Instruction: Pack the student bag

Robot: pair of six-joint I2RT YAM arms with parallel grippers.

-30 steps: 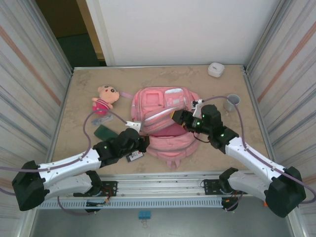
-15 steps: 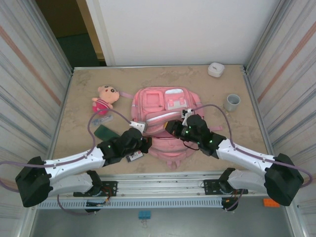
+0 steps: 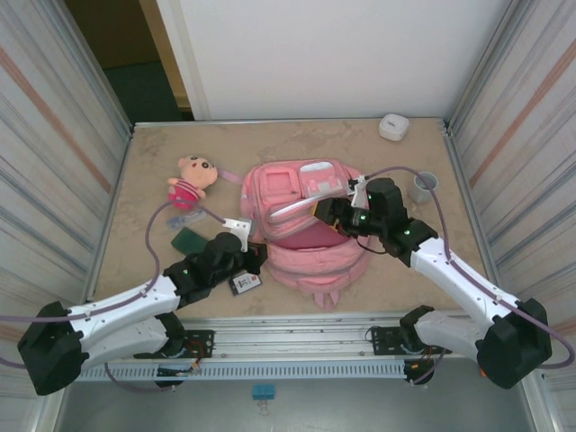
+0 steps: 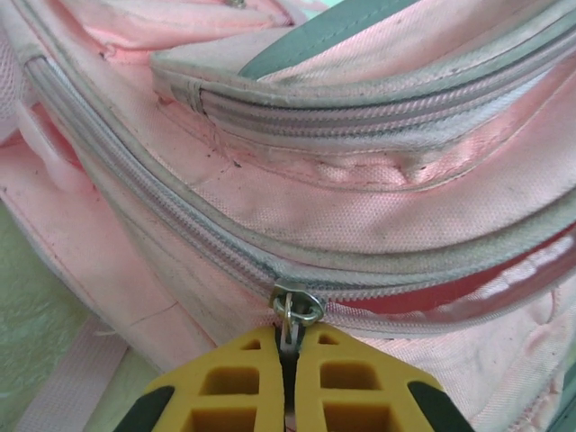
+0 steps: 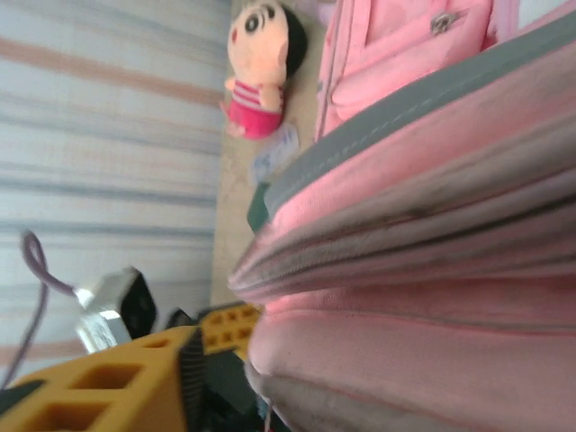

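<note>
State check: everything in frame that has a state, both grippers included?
student bag: lying front-up, main zip partly open.
zipper pull: pinched in the left gripper.
left gripper: shut on the zipper pull.
right gripper: at the bag's raised flap, grip unclear.
plush doll: lying face up.
cup: upright.
white case: closed.

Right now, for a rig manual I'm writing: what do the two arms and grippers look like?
Both the left arm and right arm have white links, black joints and a looping lilac cable. The left gripper has yellow-orange fingers with square cut-outs; the right gripper matches.
</note>
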